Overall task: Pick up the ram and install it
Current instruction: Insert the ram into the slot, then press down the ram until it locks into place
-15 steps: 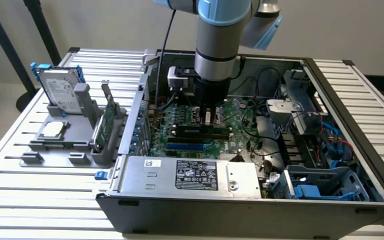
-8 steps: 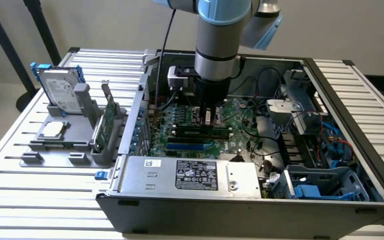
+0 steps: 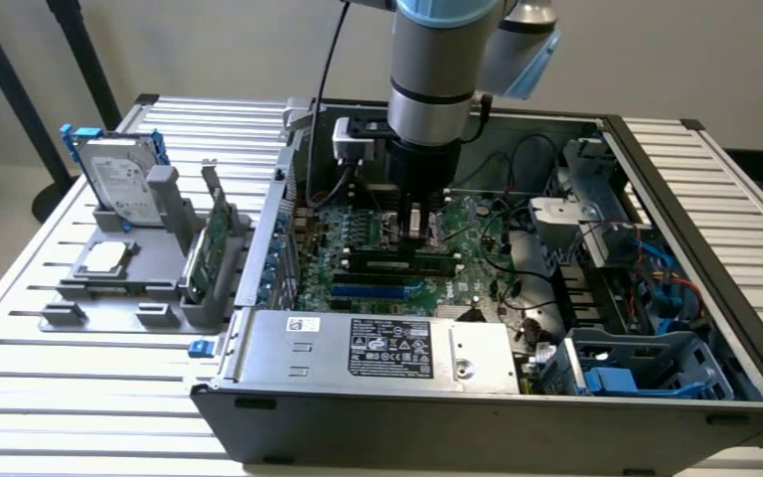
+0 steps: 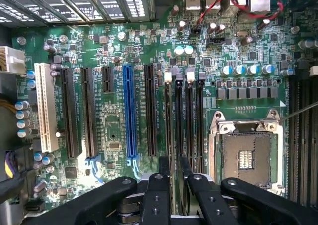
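The arm (image 3: pixel 435 60) reaches straight down into the open case (image 3: pixel 488 427), and the gripper (image 3: pixel 415 237) sits low over the middle of the motherboard (image 3: pixel 355 234). Its fingers are set narrow, close together, but do not pinch the upper edge of the ram (image 3: pixel 369 262). In the exterior view the ram lies flat-on to the camera, a long dark-and-green stick running from 9 to 3 o'clock right under the fingertips, down at the level of the board's slots. Whether it is fully seated cannot be told.

In the wrist view the gripper (image 4: pixel 173 161) shows two black fingers (image 4: pixel 158 185) with only a slim gap between them, lined up along the memory slots (image 4: pixel 191 120). The CPU socket (image 4: pixel 246 158) lies just beside those slots, and a blue slot (image 4: pixel 129 111) stands on their other side among the black ones on the motherboard (image 4: pixel 114 130).

In the exterior view, the power supply (image 3: pixel 381 348) sits at 6 o'clock from the gripper. Outside the case, at 9 o'clock, a grey stand (image 3: pixel 103 298) on the table (image 3: pixel 37 397) holds an upright hard drive (image 3: pixel 123 174) and a green card (image 3: pixel 210 248), well apart from the gripper.
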